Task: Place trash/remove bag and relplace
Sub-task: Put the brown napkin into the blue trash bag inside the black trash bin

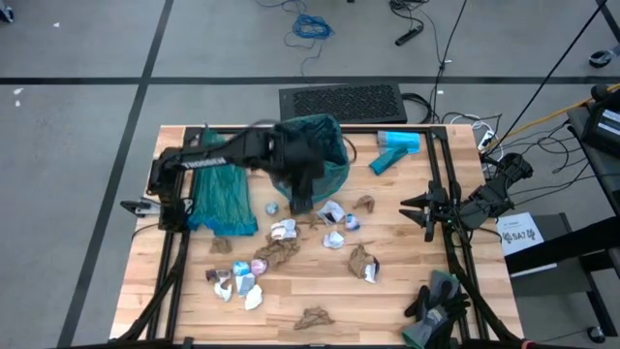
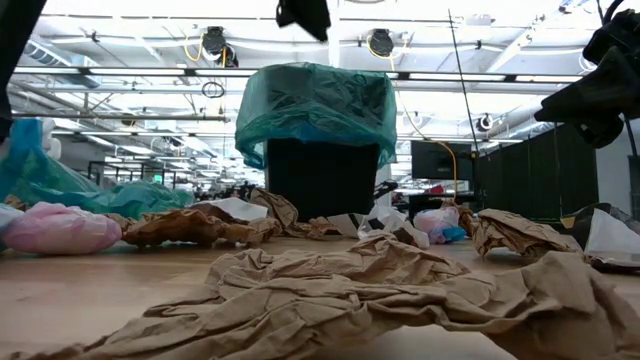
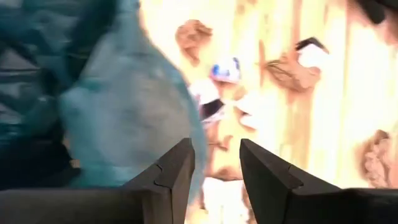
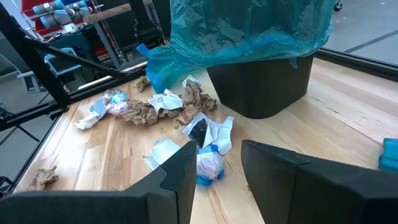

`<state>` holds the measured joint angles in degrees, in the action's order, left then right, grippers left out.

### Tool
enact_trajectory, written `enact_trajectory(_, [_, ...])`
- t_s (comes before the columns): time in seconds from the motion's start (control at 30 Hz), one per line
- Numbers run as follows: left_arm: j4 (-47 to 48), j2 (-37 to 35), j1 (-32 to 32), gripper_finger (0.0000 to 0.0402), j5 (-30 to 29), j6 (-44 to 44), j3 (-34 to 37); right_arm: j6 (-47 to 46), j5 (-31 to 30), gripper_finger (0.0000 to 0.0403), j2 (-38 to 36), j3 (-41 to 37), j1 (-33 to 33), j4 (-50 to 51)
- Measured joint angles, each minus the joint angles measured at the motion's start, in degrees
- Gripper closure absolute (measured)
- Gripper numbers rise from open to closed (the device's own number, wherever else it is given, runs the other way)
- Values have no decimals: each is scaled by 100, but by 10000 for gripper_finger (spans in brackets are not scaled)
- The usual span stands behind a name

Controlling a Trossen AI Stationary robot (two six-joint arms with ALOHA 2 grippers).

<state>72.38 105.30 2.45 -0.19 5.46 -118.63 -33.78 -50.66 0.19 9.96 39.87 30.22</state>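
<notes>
- The bin (image 1: 320,160), lined with a teal bag (image 4: 249,28), is standing at the back middle of the table (image 1: 407,291).
- The left gripper (image 3: 214,165) is hovering over the bin's front edge, its fingers (image 3: 177,171) standing apart with nothing between them.
- The right gripper (image 4: 217,168) is waiting well to the bin's right, jaws parted and empty.
- The trash (image 1: 291,247) is lying scattered on the table in front of the bin: crumpled brown paper and white, blue and pink wrappers, none of it visibly inside.
- A second teal bag (image 1: 223,199) is lying just left of the bin, and a light-blue pack (image 1: 397,145) is sitting to its right.
- Judged risk: with the left gripper so close over the rim, a careless descent could be snagging the liner and dragging it off.
- Judged risk: the scraps nearest the bin are touching one another, so a pinch could be taking two pieces or dropping one short of the opening.
</notes>
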Motion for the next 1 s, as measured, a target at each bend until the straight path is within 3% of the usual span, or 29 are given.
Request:
enact_trajectory(0.23, [-384, 18, -1170, 267, -254, 595, 0, 0, -2, 282, 0, 0, -2, 0])
enact_trajectory(0.47, [-736, 316, -2210, 267, -277, 288, 2, 0, -1, 282, 0, 0, 1, 1])
enact_trajectory(1.0, [-1575, 2293, -3483, 267, -46, 483, 2, 0, -2, 282, -1, 2, -2, 0])
